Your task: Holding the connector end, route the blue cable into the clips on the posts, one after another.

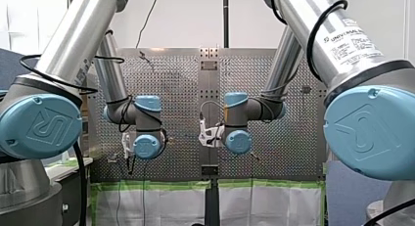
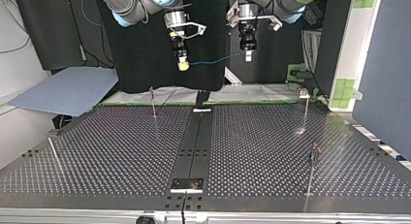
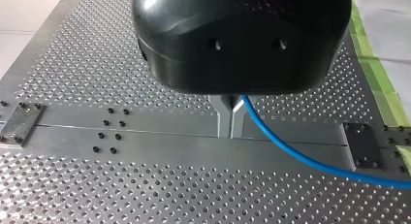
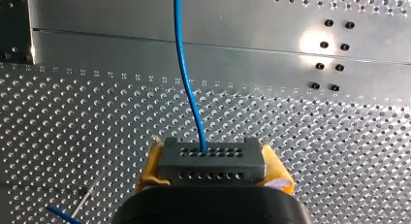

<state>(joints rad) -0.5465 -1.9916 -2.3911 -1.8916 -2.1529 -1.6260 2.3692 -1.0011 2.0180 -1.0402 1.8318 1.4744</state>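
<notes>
Right gripper (image 4: 212, 167) pinching connector (image 4: 211, 158) — blue cable (image 2: 218, 60) reaching left gripper (image 2: 248, 56), top and wrist views.

White label (image 1: 353, 42) on upper tube of my right arm (image 1: 298, 15), front view: "UNIVERSAL ROBOTS" in black print. Finer lines beneath it too small to read.
Large blue joint cap (image 1: 41, 125) on my left arm (image 1: 73, 40): embossed UR logo.
Large blue cap (image 1: 374, 130) on my right arm: same embossed logo.
Small wrist caps (image 1: 147, 146) and (image 1: 238, 141): faint round emblem, not legible.
</notes>
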